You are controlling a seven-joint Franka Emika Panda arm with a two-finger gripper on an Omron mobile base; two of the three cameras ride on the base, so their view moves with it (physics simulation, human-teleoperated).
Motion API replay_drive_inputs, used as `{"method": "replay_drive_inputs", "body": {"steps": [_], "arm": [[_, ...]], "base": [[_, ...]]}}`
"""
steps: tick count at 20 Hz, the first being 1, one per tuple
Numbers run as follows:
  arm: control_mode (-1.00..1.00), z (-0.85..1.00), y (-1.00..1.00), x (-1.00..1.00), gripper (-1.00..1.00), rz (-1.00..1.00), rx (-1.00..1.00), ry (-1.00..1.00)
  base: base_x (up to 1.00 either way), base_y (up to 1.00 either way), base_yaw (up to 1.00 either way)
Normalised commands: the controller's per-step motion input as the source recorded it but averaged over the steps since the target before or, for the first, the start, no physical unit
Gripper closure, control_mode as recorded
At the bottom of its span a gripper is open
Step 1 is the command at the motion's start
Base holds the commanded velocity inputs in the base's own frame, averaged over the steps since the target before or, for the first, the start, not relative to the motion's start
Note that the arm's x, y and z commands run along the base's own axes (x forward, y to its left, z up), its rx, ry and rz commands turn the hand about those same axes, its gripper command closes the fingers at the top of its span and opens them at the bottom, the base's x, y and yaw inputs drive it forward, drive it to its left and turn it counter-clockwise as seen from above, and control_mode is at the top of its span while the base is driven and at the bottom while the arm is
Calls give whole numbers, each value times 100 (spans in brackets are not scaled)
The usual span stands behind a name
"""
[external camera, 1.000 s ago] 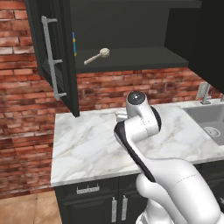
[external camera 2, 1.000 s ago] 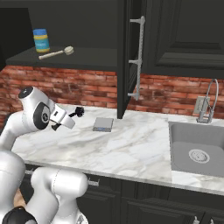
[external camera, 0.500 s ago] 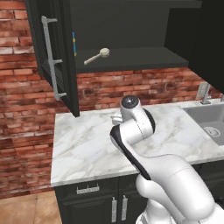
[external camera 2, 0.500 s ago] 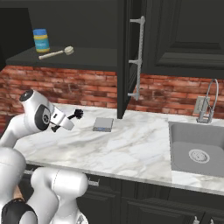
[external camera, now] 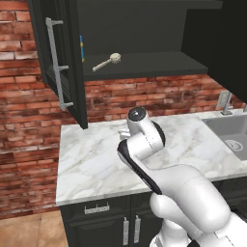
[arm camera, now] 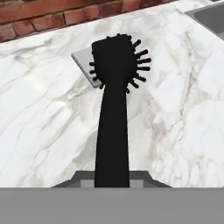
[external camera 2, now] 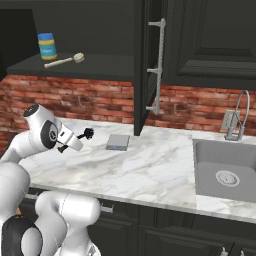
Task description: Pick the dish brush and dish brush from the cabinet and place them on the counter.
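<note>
Two brushes were in play. In the left base view the cream-beige brush with a round disc head and thin straight handle (external camera: 107,61) lay on the dark inner shelf of the black wall cabinet (external camera: 144,65), toward its left, next to the open panelled door with its long silver bar handle (external camera: 57,67). Below stretched the wide white marble counter with grey veins (external camera: 91,159), and the white arm blocked whatever its hand carried.

The right base view supplied that: the two-finger gripper (external camera 2: 80,136) hung over the left part of the counter (external camera 2: 160,165), pinching the all-black dish brush (external camera 2: 87,133), its bristled end pointing right toward a flat grey square pad (external camera 2: 118,142) lying near the brick wall. A blue and yellow canister (external camera 2: 47,46) stood on the shelf just left of the cream-beige brush (external camera 2: 65,60), and a grey sink basin (external camera 2: 225,175) sat far right.

The hand view gave the grip itself: the jaws were closed around the middle of the black handle (arm camera: 112,131), the head up over the pad (arm camera: 85,65). Both brushes looked light, rigid and thin; a hold at mid-handle would probably steady them better than one at the tip, where the head could swing
</note>
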Motion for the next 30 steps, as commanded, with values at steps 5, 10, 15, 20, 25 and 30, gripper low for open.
{"method": "replay_drive_inputs", "body": {"steps": [5,10,15,20,25,30], "arm": [[-100,-19,7,8,100,0,0,2],[-100,-21,7,7,100,0,0,3],[-100,-22,5,7,100,0,0,2],[-100,-20,3,9,100,0,0,4],[-100,-21,1,11,100,0,0,5],[-100,-22,2,12,100,0,0,3]], "base": [[0,0,0],[0,0,0],[0,0,0],[0,0,0],[0,0,0],[0,0,0]]}}
